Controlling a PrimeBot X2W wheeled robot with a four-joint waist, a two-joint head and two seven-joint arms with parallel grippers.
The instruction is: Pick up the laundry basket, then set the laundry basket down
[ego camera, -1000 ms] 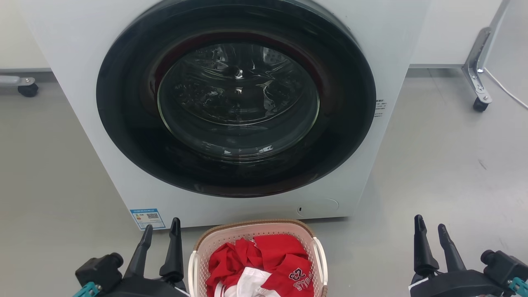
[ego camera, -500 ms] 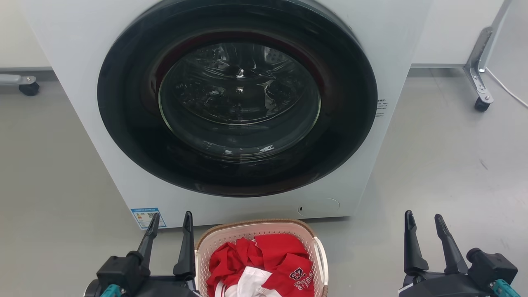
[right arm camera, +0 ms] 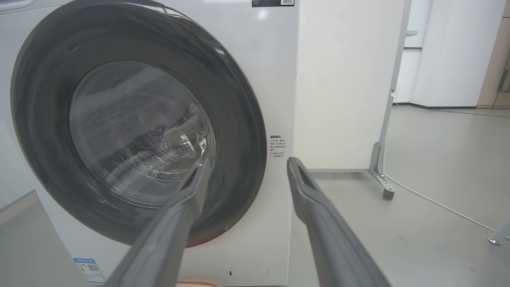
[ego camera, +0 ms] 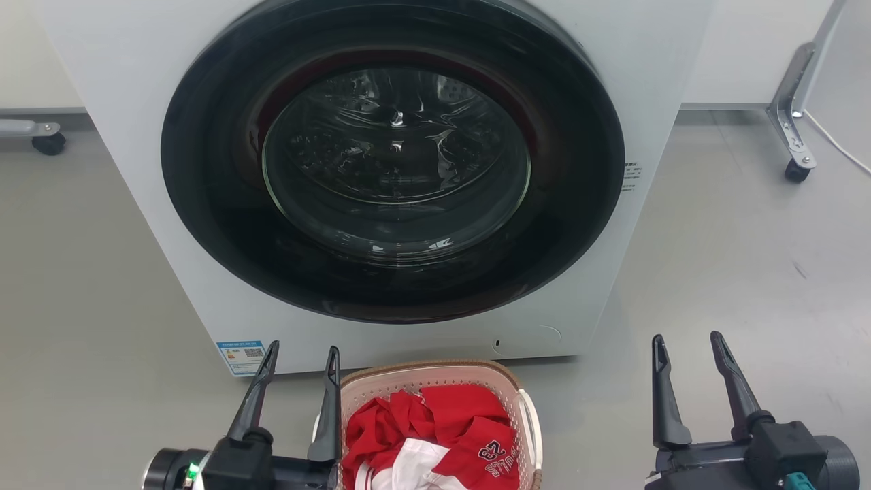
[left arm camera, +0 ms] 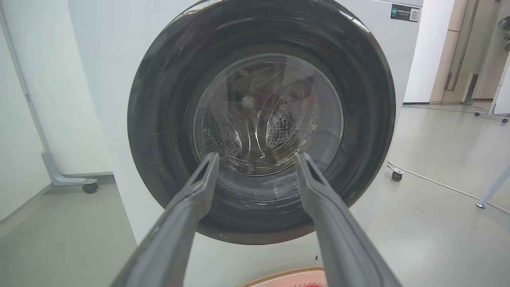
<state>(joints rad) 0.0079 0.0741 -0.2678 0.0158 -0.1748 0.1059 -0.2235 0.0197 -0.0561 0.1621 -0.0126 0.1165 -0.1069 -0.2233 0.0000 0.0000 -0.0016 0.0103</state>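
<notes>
Left tool (ego camera: 303, 347) slid inward, toward the laundry basket (ego camera: 422, 371); right tool (ego camera: 686, 337) neared.

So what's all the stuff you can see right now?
washer: 1, white with a round black door, straight ahead on the floor
basket: 1, cream with a brown rim, on the floor in front of the washer
clothes: a pile, red with some white, inside the basket
sticker: 1, blue, low on the washer's front, left corner
wheels: 2, black, on grey metal legs, far right and far left by the wall
cable: 1, white, on the floor at far right
floor: grey, all around
left fingers: 2, dark, spread apart, right beside the basket's left side
right fingers: 2, dark, spread apart, well off to the basket's right
</notes>
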